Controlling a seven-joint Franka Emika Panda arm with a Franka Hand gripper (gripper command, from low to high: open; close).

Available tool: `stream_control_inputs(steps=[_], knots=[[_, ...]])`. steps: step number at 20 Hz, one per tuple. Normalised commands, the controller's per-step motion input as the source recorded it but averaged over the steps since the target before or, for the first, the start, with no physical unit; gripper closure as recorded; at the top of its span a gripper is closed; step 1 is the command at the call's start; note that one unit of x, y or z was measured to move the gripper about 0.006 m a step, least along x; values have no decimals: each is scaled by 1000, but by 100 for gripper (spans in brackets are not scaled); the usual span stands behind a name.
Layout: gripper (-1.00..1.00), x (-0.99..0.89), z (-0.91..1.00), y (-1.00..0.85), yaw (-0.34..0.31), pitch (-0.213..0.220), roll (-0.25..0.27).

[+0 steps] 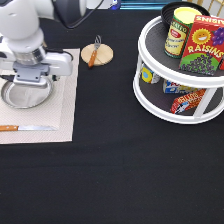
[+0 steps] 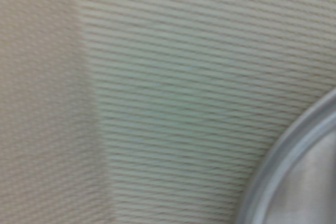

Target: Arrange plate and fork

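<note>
At the exterior view's left, on a beige woven placemat [image 1: 62, 107], my gripper [image 1: 31, 82] hangs low over the far rim of the plate [image 1: 26, 96], its fingertips spread open, though with its white body in the way I cannot tell whether they touch the metal. The round silver plate lies flat on the mat, and a wooden-handled knife [image 1: 25, 128] lies flat on the same mat just toward the exterior view's bottom of it, apart from the rim. The fork [image 1: 94, 52] rests across a small tan wooden disc [image 1: 98, 55] on the black table [image 1: 110, 170], just off the mat's corner toward the exterior view's top, well apart from my hand. A white two-tier turntable rack [image 1: 175, 107] at the exterior view's right carries a raisins box [image 1: 204, 46] and a yellow can [image 1: 179, 31]. Close up, my wrist camera sees ribbed mat [image 2: 172, 110] and a curved silver edge, probably the plate's rim [image 2: 289, 165].
</note>
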Motion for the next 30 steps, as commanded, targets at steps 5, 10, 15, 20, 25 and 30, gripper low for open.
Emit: stream_control_inputs(steps=[5,10,15,20,25,30], knots=[[-100,-616,18,658,6,-205,-189],[-100,-746,-39,529,5,-253,-132],[-100,-853,28,481,11,-240,-44],[-100,-989,51,409,5,-182,-2],[-100,-999,13,254,2,-84,24],[-100,-966,-12,148,0,-2,56]])
